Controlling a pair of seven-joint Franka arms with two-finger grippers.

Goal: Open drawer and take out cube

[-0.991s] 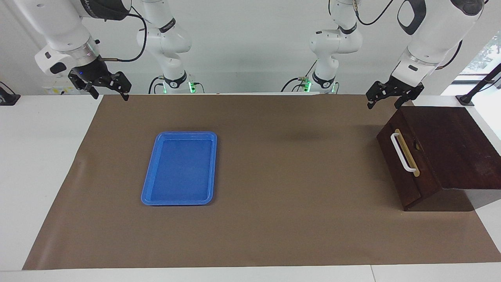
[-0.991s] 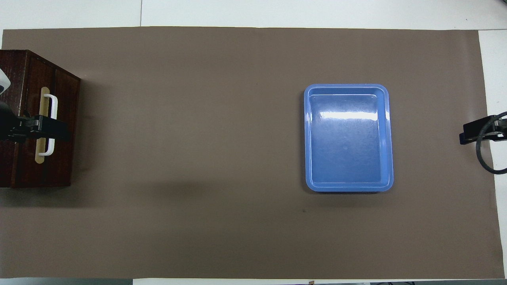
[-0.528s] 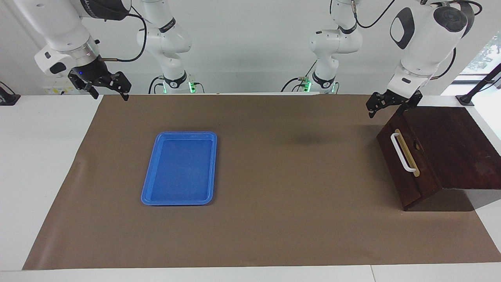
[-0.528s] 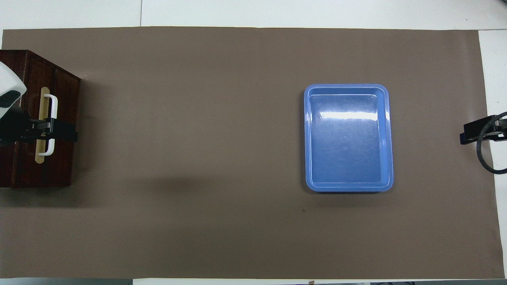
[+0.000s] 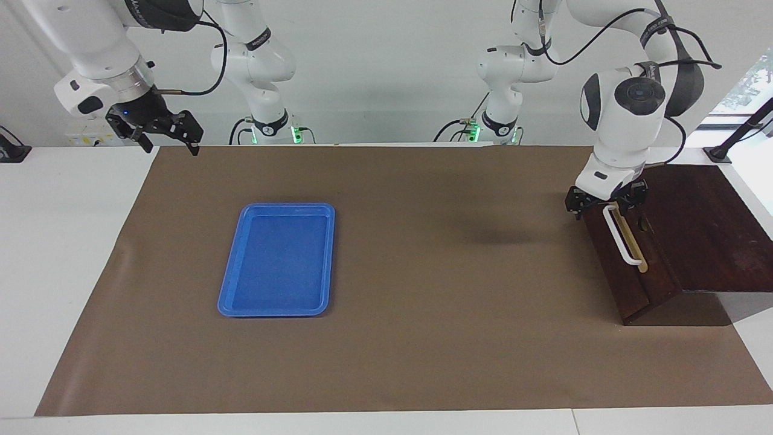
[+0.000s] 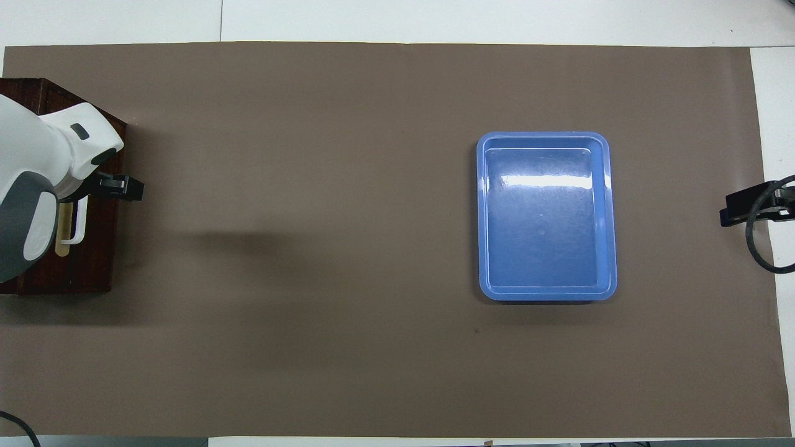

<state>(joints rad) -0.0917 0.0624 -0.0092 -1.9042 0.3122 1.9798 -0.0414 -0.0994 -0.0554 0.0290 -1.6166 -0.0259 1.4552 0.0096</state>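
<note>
The drawer (image 5: 625,260) sits shut in its dark wooden box (image 5: 700,229) at the left arm's end of the table, its front turned toward the middle of the brown mat (image 5: 423,338). The white bar handle (image 5: 622,238) runs along its brass-coloured strip. The left gripper (image 5: 606,202) is over the middle of that handle, fingers spread, one on each side of the bar; whether they touch it I cannot tell. From overhead, the left arm's white wrist covers much of the drawer front and only a dark fingertip (image 6: 127,188) pokes out past the box edge. The cube is nowhere to be seen. Toward the right arm's end, a blue tray (image 5: 232,278) lies flat on the mat. The right gripper (image 5: 163,136) waits up over the mat's edge at its own end, fingers spread, holding nothing.
</note>
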